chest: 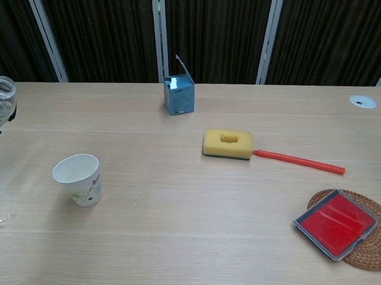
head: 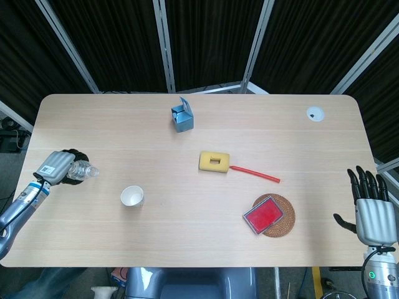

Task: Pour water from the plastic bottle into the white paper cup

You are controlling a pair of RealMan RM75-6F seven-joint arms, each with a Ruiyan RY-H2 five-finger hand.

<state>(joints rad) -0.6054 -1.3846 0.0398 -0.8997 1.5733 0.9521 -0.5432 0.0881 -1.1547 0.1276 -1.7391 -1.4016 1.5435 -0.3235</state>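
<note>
The pale wood table [head: 199,237] fills most of the head view, its far edge against dark curtained panels.

At the left edge of that view, the left hand [head: 55,167] grips the plastic bottle [head: 82,169] with its fingers wrapped around the body; the bottle is tipped over so its open neck points toward the right of the frame. In the chest view only the bottle's open mouth and shoulder show at the far left edge, above and left of the cup.

At the lower right corner of the head view, the right hand [head: 373,212] is held over the table's right edge, fingers released, straight and spread, holding nothing.

A round woven coaster [head: 282,218] sits in the lower right part of the table, with a flat red case [head: 264,213] lying tilted across it and overhanging its left side.

A yellow sponge [head: 214,161] with a rectangular hole lies near the centre. A red straw [head: 255,173] runs from just beside its right side toward the coaster.

A small blue box [head: 181,117] with its flap open stands in the upper middle.

The white paper cup [head: 131,196] stands upright and open in the lower left part of the table, to the lower right of the bottle and apart from it.

A small white disc [head: 315,113] lies flat in the upper right corner of the table.
</note>
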